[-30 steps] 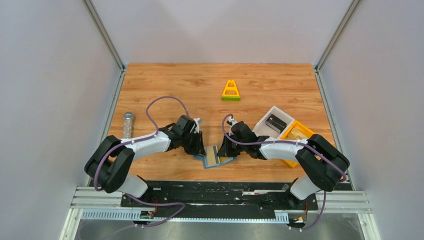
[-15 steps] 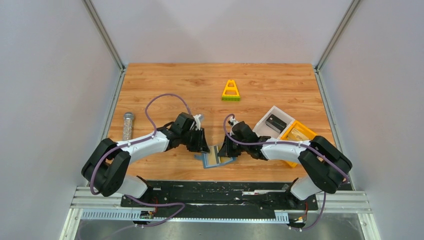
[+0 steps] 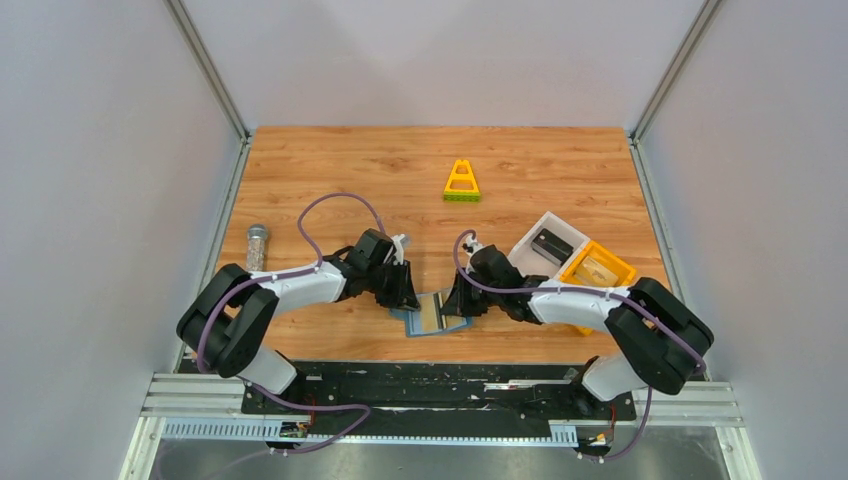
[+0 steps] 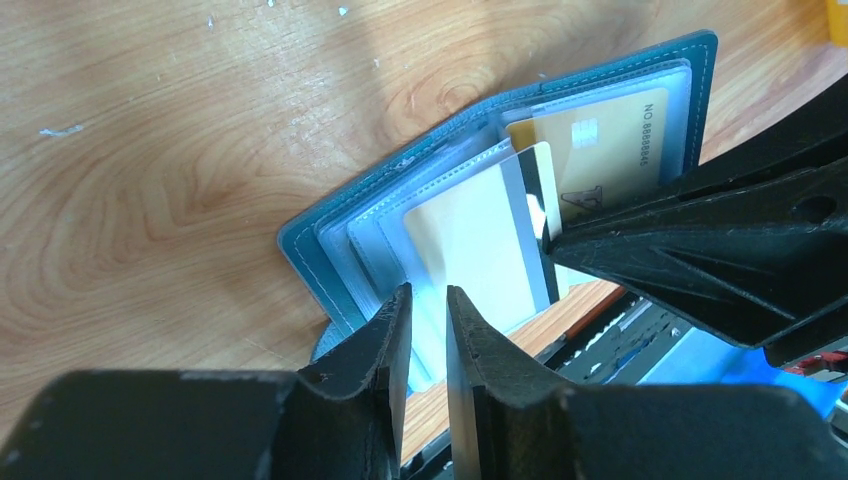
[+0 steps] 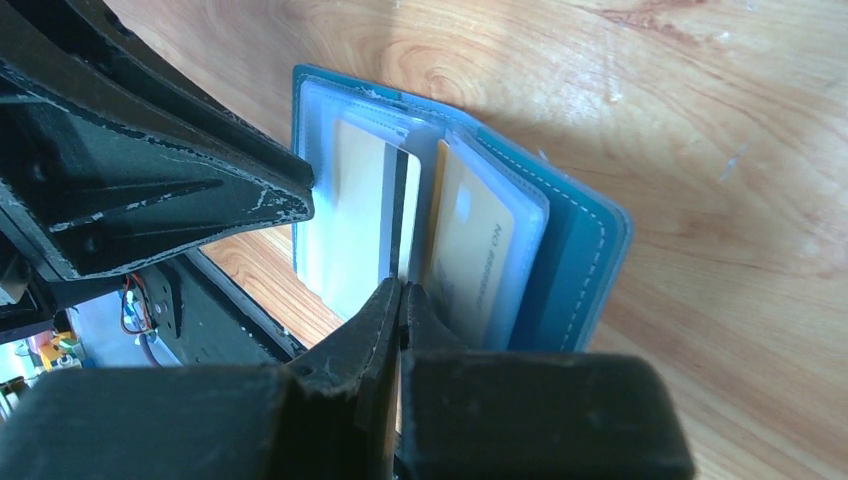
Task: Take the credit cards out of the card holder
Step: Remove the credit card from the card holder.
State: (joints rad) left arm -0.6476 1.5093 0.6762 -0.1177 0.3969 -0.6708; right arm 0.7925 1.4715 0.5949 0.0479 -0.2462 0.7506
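Slate-blue leather bifold card holder lies open near the wooden tabletop's front edge; my right gripper is pinched on a pale magnetic-striped card, my left gripper slightly apart beside the sleeves; pull straight out, left steadying.

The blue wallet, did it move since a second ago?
No, not visibly. The wallet stayed in place near the table's near edge.

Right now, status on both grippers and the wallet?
Left gripper slightly open over the clear sleeves. Right gripper shut at a card's edge. Wallet open on table, cards still in sleeves. Nothing in the way.
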